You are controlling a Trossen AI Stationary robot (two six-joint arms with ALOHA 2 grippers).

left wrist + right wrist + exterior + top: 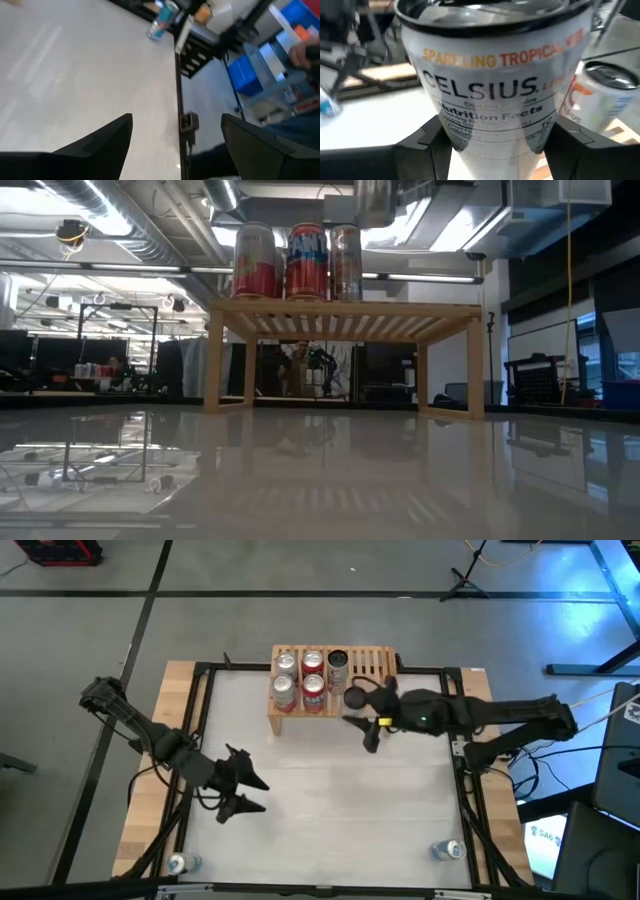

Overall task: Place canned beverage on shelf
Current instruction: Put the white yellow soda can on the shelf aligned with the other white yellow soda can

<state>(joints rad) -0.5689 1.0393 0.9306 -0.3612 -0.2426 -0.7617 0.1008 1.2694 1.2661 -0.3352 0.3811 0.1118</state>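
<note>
The shelf [375, 662], a low light-wood rack with a slatted top, stands at the table's far middle. Several cans [300, 680] stand upright on its left part, seen in the low view too [307, 262]. My right gripper [356, 705] reaches in from the table's right, just in front of the shelf's near edge. It is shut on a white Celsius can [490, 85]. My left gripper [245, 795] hangs open over the near left of the table, with nothing between its fingers [100, 145]. My right gripper pinches the white can's lower body [455, 145] between its two fingers [427, 142], one on each side. The fingers come nearly level from the table's right. The can stands upright in the hold, clear of the table, beside a white-and-orange can [602, 100] on the shelf.
A blue can stands at each near corner of the table [178, 863] [447, 850]. A black frame [200, 720] runs round the white tabletop. The right part of the shelf's slats [375, 662] is bare. Open tabletop lies between the two arms.
</note>
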